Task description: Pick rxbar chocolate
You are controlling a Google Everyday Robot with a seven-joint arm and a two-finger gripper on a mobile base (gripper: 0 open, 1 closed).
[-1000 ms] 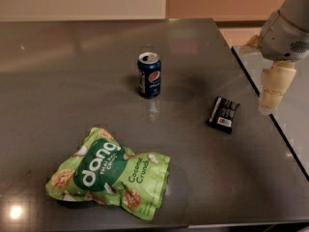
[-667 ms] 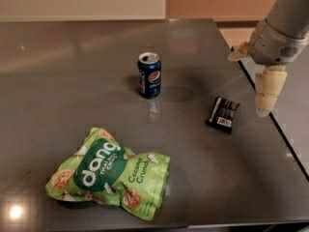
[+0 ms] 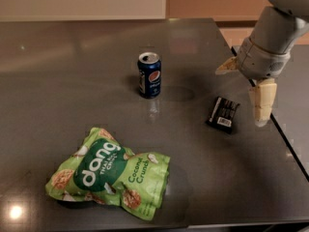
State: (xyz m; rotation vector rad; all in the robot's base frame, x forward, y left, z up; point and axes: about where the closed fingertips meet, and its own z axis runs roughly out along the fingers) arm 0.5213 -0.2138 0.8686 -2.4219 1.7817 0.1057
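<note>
**A:** What lies around your claw right now?

**B:** The dark table (image 3: pixel 72 71) stretches under your claw (image 3: pixel 240 95) and far off to its left. The green snack bag (image 3: pixel 108 173) lies well to the claw's left and nearer the camera. The soda can (image 3: pixel 149 75) stands upright to the claw's left, a little farther back, and is also well apart from it. The chocolate bar (image 3: pixel 222 113), your target, lies flat on the table just below the claw and slightly to its left, near the table's right edge.

**A:** And the claw itself?

**B:** It hangs above the right side of the table, spread wide and holding nothing. One finger (image 3: pixel 263 98) points down just beside the bar's right end, and the other juts out to the left.

**A:** So which step are you in?

**B:** I judge it to be the approach, since you are close to the bar but not touching it. Next, centre the claw over the bar and turn it so the fingers straddle the bar's narrow width. Then lower it almost to the table and close. The bar is thin and flat, so you probably need to go low enough to catch its edges.
</note>
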